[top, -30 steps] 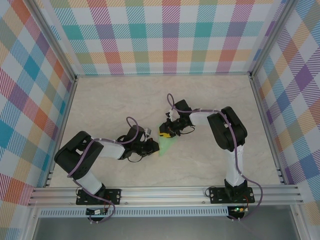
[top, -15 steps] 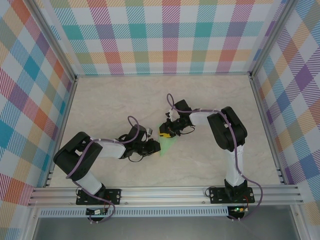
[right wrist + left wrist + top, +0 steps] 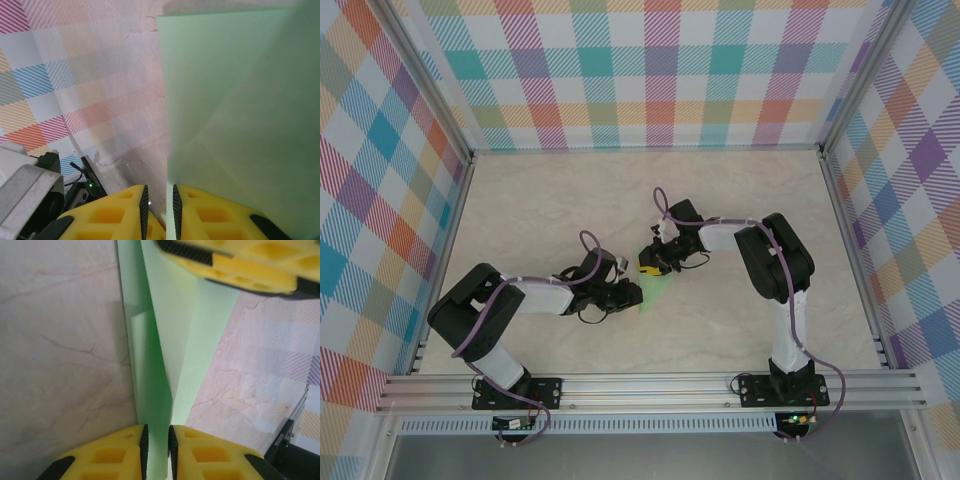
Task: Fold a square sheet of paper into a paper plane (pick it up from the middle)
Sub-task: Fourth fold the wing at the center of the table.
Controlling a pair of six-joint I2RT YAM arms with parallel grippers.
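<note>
The paper plane [image 3: 657,287] is a narrow light green dart lying on the table between the two grippers. In the left wrist view the paper plane [image 3: 170,330] runs away from me, and its raised middle fold stands between my left gripper's [image 3: 156,432] jaws, which sit narrowly apart around it. The left gripper [image 3: 630,296] is at the plane's left side. My right gripper [image 3: 648,268] is at the plane's far end. Its jaws [image 3: 158,192] are narrowly apart, with the paper plane's [image 3: 240,100] edge against the right pad and a gap at the left pad. A right finger [image 3: 240,260] lies across the paper.
The marbled table [image 3: 550,210] is boxed in by checkered walls [image 3: 650,80] at the back and both sides. An aluminium rail [image 3: 650,385] runs along the near edge by the arm bases. There is free room behind and to the sides of the grippers.
My left gripper's jaws have parted slightly around the plane's fold, and its wrist has crept a little to the right. The right gripper and the plane have stayed put.
</note>
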